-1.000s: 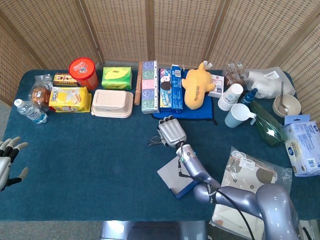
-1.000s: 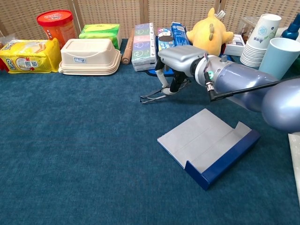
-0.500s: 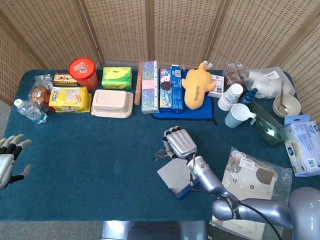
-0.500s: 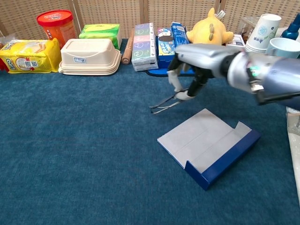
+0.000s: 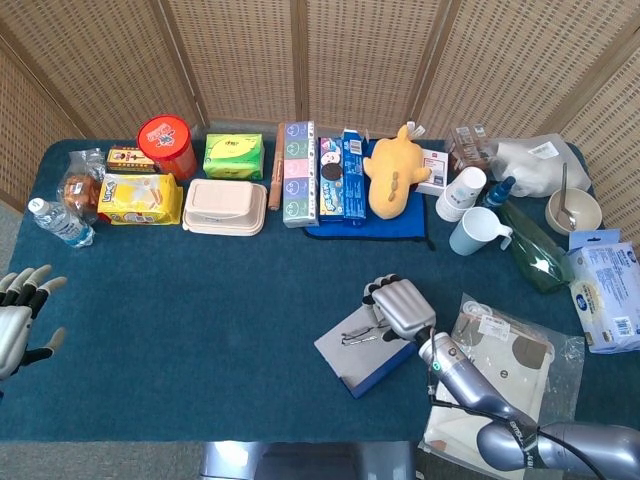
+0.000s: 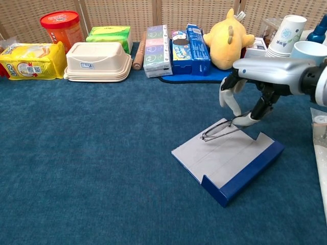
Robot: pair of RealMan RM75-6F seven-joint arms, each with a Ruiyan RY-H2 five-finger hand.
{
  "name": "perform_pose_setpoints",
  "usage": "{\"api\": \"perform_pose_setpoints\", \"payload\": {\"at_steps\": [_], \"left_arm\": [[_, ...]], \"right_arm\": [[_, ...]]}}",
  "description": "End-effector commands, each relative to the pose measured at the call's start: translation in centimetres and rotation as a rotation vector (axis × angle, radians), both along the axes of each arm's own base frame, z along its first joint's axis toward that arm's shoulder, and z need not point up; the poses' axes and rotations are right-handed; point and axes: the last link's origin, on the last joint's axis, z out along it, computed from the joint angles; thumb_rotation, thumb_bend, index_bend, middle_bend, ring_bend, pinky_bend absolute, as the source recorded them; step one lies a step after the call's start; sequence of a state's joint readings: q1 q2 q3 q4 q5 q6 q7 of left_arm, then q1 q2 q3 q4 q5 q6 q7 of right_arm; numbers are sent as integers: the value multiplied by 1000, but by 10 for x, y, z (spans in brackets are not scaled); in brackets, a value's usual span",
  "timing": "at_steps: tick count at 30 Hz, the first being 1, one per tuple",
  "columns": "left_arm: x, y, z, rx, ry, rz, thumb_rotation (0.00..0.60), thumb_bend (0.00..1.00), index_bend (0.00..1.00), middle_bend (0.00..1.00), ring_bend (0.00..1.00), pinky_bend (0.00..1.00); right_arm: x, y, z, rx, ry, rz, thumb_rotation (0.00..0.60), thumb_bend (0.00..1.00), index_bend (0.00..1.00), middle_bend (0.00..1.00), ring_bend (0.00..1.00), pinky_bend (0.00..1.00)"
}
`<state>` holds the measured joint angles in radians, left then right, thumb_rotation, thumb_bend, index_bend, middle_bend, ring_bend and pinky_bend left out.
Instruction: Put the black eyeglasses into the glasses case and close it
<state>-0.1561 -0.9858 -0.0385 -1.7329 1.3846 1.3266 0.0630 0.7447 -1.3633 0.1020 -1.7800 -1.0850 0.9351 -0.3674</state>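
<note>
My right hand is pinching the black eyeglasses by one end, holding them just above the open glasses case on the blue table, while my left hand is hanging empty, fingers spread, at the table's left edge.
</note>
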Motion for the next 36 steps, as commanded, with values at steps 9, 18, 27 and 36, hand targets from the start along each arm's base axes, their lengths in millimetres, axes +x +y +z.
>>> {"api": "perform_pose_setpoints", "payload": {"at_steps": [9, 18, 27, 36], "left_arm": [[4, -7, 3, 8, 7, 9, 600, 319, 161, 60, 3, 0], [3, -8, 6, 10, 8, 13, 600, 319, 161, 60, 3, 0], [1, -10, 5, 4, 1, 14, 600, 318, 162, 59, 3, 0], [0, -10, 4, -3, -7, 9, 600, 318, 162, 59, 3, 0]], "right_arm": [[6, 3, -14, 85, 9, 49, 600, 252, 662, 406, 290, 277], [14, -8, -3, 42, 25, 98, 600, 294, 564, 390, 233, 260], [11, -23, 15, 9, 39, 58, 549, 325, 303, 360, 347, 256], [-13, -29, 19, 21, 153, 0, 406, 334, 250, 387, 402, 256]]}}
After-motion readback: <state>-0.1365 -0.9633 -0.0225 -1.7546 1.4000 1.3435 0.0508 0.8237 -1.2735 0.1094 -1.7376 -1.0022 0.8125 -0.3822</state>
